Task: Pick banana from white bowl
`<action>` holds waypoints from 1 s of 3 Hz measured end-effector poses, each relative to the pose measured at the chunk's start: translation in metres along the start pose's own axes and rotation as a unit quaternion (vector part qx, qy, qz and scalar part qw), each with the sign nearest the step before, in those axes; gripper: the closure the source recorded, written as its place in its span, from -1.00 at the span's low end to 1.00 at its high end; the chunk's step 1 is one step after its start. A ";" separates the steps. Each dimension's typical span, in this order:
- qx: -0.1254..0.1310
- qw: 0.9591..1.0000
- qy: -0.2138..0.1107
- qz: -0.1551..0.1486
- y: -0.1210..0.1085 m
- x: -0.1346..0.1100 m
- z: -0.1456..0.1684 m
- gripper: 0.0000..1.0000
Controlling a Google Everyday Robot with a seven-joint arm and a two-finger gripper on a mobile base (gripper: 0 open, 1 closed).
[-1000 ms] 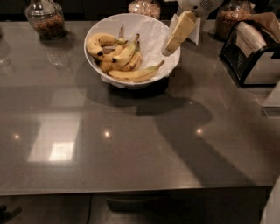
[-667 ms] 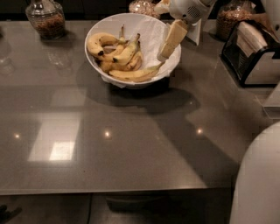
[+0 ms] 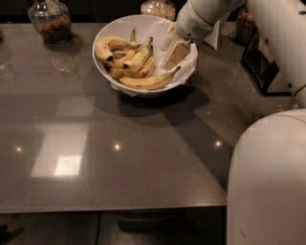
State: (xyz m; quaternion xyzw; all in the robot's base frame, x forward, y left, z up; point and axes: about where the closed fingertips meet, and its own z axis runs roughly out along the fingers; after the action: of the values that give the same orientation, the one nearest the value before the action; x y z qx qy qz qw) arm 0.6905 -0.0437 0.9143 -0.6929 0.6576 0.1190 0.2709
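Observation:
The white bowl stands at the back middle of the grey table, lined with crumpled white paper. The long slim banana lies along the bowl's front rim, its brownish stem pointing up right. Shorter spotted bananas fill the bowl's left and middle. My gripper hangs over the bowl's right side, its cream fingers apart and pointing down left, just above and to the right of the slim banana's stem. It holds nothing.
A glass jar with brown contents stands at the back left, another jar behind the bowl. A dark holder stands at the right edge. My white arm and body fill the right side.
The gripper has come down and to the left, from above the bowl's right rim to inside the bowl near the slim banana's stem. My white body has come into view at the lower right.

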 end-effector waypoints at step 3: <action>-0.071 0.997 -0.013 0.028 0.024 0.005 0.049 -0.22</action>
State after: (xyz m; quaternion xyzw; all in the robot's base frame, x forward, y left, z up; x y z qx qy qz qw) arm 0.6766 -0.0220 0.8661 -0.6901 0.6629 0.1824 0.2260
